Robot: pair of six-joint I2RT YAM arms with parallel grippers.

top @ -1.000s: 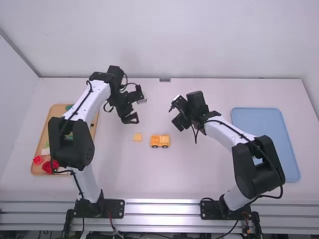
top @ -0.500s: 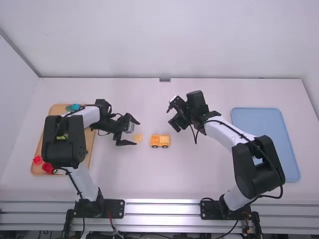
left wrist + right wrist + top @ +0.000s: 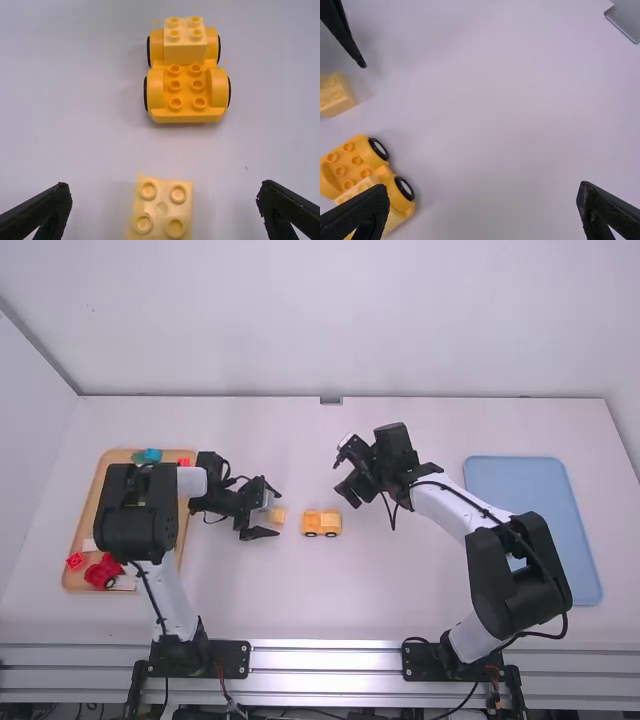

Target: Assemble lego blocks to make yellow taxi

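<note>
one yellow block (image 3: 161,210) lies between parted fingers of the left end effector (image 3: 277,515).

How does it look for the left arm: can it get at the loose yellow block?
Probably yes: the left end effector is open, its fingers spread to either side of the loose yellow block, nothing covers its top, and the wheeled base stands apart.

Left arm (image 3: 136,515) bent, directed rightward | left pincer (image 3: 280,516) fingers wide apart | right arm (image 3: 515,560) bent, angled forward and left | right pincer (image 3: 341,483) fingers wide apart | pincers well apart from each other
</note>
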